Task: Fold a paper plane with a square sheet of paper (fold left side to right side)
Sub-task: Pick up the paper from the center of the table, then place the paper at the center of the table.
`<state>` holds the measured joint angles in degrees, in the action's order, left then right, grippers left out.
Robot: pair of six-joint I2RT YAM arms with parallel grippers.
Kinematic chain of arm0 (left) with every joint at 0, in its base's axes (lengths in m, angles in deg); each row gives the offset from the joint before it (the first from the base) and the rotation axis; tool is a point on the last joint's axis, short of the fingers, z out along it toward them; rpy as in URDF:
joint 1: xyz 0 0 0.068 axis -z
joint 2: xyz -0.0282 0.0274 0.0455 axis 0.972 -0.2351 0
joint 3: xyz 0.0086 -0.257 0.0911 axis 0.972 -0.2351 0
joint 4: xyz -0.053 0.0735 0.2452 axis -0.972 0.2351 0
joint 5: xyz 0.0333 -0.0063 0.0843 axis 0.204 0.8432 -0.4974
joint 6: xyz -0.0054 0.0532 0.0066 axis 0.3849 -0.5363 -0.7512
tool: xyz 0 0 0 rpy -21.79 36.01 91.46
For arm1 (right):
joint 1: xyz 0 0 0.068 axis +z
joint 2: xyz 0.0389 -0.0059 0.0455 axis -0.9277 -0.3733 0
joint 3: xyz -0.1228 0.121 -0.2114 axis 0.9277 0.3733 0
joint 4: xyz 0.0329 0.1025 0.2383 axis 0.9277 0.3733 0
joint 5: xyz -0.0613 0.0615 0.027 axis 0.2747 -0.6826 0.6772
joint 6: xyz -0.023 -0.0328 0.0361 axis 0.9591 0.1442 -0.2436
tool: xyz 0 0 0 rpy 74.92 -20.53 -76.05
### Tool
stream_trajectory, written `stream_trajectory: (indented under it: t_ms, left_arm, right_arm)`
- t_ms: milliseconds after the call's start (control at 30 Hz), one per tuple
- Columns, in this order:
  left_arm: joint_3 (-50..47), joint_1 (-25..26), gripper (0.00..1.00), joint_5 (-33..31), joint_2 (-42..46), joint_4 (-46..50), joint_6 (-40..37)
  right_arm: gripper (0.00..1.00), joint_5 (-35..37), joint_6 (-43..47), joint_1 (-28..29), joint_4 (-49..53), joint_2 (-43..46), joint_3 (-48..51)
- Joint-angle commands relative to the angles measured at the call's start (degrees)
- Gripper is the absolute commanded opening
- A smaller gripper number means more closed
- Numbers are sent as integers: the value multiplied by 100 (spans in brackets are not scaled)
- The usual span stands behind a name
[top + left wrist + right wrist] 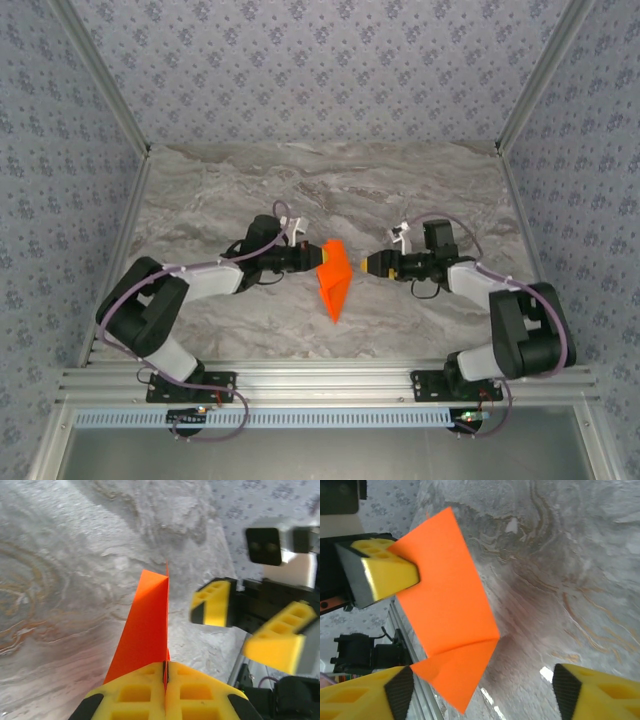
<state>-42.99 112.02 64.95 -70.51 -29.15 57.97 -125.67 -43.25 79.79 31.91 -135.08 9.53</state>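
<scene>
orange paper [333, 285] in left claw [320, 256], right claw [364, 264] nr, marble tbl [250, 190]

the folded paper [333, 283] sat over the middle of the worktop [330, 180], its left edge between the left jaws, the right jaws just right of it, apart.

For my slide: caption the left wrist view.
Left gripper shut on folded orange paper; right gripper open beside it.

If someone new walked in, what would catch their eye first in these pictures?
The bright orange paper, folded to a point, stands out at the middle of the grey marble table. The left pincer is shut on its edge, while the right pincer faces it, open.
</scene>
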Motion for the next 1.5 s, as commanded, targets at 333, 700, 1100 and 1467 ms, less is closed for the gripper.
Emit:
stream_trajectory:
  t_ms: [333, 700, 1100, 1467]
  left_arm:
    - [-201, -42, 1, 752, 210, -611, -161]
    - [-168, -39, 1, 798, 201, -539, -218]
    - [105, -376, 53, 256, 318, 982, -937]
    - [164, 157, 66, -1999, 2255, 3551, -2102]
  right_arm:
    - [60, -1098, -541, 461, -1979, -1214, -433]
    - [38, -1284, -386, 545, -1847, -1438, -461]
    - [0, -730, 75, 447, -279, -1152, -630]
    - [0, 274, -1038, 580, 602, -998, -888]
